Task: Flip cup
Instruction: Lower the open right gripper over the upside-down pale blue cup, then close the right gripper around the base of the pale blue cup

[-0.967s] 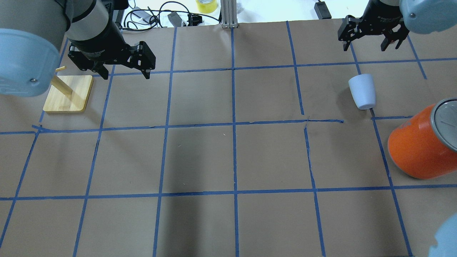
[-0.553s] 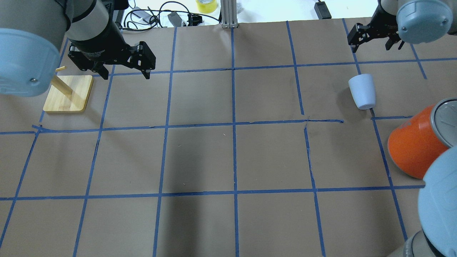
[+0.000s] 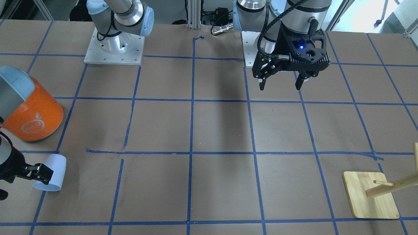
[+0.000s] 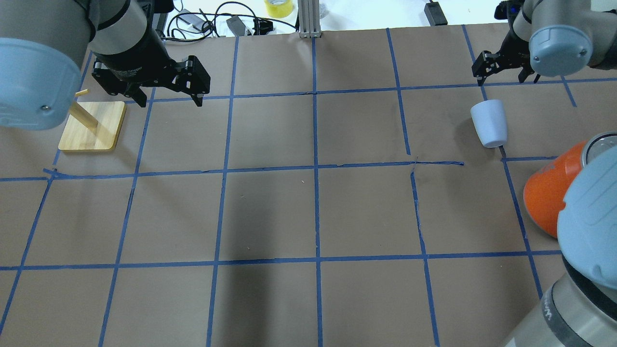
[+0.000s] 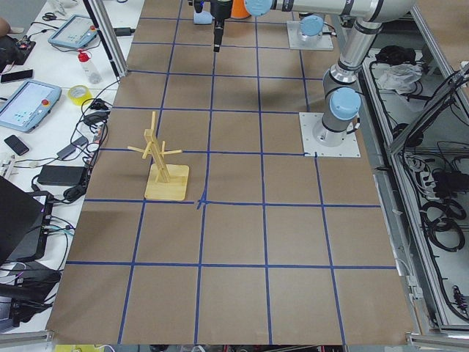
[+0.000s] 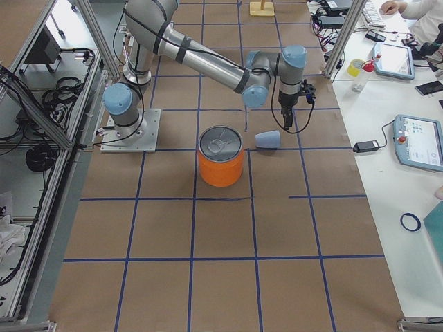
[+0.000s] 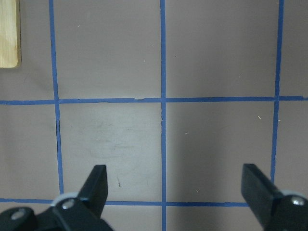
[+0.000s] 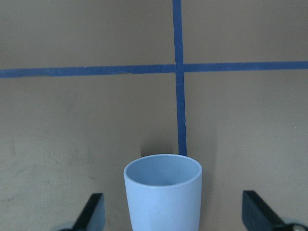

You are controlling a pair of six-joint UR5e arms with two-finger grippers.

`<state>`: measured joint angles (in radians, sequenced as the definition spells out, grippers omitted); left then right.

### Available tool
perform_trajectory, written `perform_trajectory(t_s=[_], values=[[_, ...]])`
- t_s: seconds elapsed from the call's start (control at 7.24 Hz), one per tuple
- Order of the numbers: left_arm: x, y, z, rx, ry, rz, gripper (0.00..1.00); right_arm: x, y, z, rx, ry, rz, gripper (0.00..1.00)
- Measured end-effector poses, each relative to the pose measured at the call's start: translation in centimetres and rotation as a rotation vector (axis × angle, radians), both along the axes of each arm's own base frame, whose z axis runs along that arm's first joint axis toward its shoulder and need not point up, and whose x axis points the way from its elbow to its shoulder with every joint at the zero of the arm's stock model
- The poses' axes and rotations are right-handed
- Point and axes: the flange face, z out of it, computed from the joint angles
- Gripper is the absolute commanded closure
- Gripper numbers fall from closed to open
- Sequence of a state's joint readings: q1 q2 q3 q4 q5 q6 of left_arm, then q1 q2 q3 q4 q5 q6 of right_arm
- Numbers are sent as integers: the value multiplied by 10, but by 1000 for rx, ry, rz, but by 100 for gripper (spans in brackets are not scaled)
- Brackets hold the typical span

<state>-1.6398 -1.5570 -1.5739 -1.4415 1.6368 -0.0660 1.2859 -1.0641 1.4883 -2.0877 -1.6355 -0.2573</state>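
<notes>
The cup (image 8: pixel 162 195) lies on its side beneath the right gripper (image 4: pixel 501 73), whose fingers stand apart, touching nothing. Grasping and flipping remain.

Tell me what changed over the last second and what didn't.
The right gripper edged nearer the cup, open and grasping nothing. Its arm's elbow swung in over the orange can, hiding part of it. The cup, lying on its side, the left gripper and the wooden stand stayed put.
</notes>
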Motion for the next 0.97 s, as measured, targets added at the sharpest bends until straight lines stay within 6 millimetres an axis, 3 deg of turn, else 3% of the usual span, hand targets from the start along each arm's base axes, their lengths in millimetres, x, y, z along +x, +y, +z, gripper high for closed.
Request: perform_trajectory(t_s=[0.28,0.97], values=[[0,0,0,0,0,0,0,-9,-6,-37,34,-17,-4,0],[0,0,0,0,0,0,0,-5,6,-69,84,-50,24,0]])
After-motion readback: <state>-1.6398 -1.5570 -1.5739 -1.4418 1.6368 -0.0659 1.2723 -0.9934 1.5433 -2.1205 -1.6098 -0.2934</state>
